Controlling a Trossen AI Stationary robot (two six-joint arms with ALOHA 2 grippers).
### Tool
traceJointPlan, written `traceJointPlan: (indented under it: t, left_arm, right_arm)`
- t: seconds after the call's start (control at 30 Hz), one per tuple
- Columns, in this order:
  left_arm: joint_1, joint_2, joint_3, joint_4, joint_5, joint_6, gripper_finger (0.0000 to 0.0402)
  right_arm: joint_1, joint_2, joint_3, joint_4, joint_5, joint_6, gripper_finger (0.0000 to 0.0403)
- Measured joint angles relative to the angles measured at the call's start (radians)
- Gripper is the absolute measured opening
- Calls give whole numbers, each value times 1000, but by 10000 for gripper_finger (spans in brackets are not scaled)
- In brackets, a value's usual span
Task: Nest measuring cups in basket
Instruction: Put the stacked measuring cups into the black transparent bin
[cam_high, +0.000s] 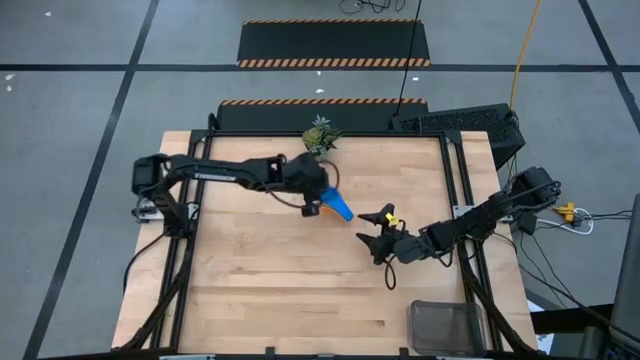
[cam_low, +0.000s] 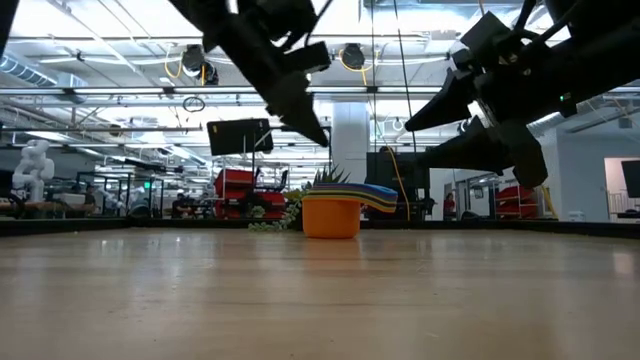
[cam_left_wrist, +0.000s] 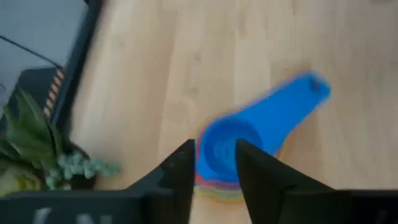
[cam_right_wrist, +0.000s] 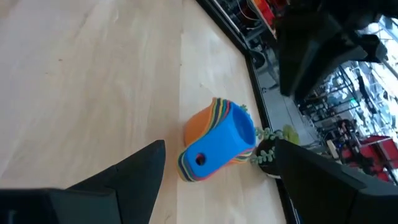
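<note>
Bright even overhead light, glaring ceiling lamps, left wrist view blurred.

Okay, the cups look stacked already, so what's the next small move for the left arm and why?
Probably lower the left pincer and close it on the stacked measuring cups. Its fingers are closing directly above the blue top cup's bowl, the stack stands on the table far from the basket at the near right corner, and the open right pincer only hovers beside it.
</note>
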Motion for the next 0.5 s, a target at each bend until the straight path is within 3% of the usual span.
traceJointPlan:
  t: [0.27,0.5]
  left_arm:
    - [32,113,95,-69,3,95,33]
    - [67,95,87,-85,3,95,5]
  right_arm:
    - [-6,2,0,-20,-21,-16,297]
    - [-30,128,1,113,-20,-137,297]
